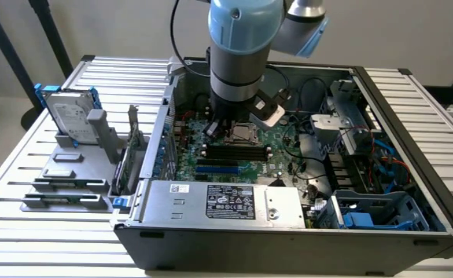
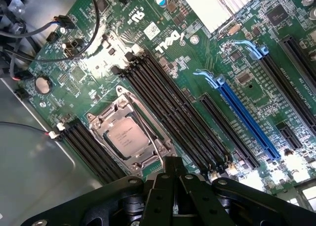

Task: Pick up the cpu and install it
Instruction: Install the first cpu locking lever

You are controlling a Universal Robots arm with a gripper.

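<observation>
Scene: an open grey metal computer case point(image 1: 210, 243) lies on a slatted white metal table point(image 1: 25, 191), its green motherboard point(image 1: 210, 162) facing up.
Arm: a grey and pale blue robot arm point(image 1: 242, 46) comes down from the top centre of the exterior view into the case, above the upper middle of the board.
Claw: the black gripper point(image 2: 173, 162) fills the bottom edge of the wrist view; its fingertips point(image 2: 168, 163) meet with no gap, so it is fully closed and has hold of nothing.
CPU: the small flat square chip with a dull silver metal top point(image 2: 126, 136) lies flat inside the silver metal socket frame point(image 2: 148, 159) on the board, at lower centre-left of the wrist view, just beyond the closed fingertips and apart from them. In the exterior view it sits at centre frame, just beside the arm's lower end point(image 1: 242, 133).
Memory slots: 4 long black slots point(image 2: 168, 102) run diagonally beside the socket, toward the frame centre.
Expansion slot: a long blue slot point(image 2: 247, 122) lies at right of centre in the wrist view.
Parts holder: a grey stand point(image 1: 72, 174) at the left of the exterior view carries a silver hard drive with blue brackets point(image 1: 68, 119), upright at its far end.
Power supply: a silver box with a black label point(image 1: 226, 202) sits at the case's near edge.
</observation>
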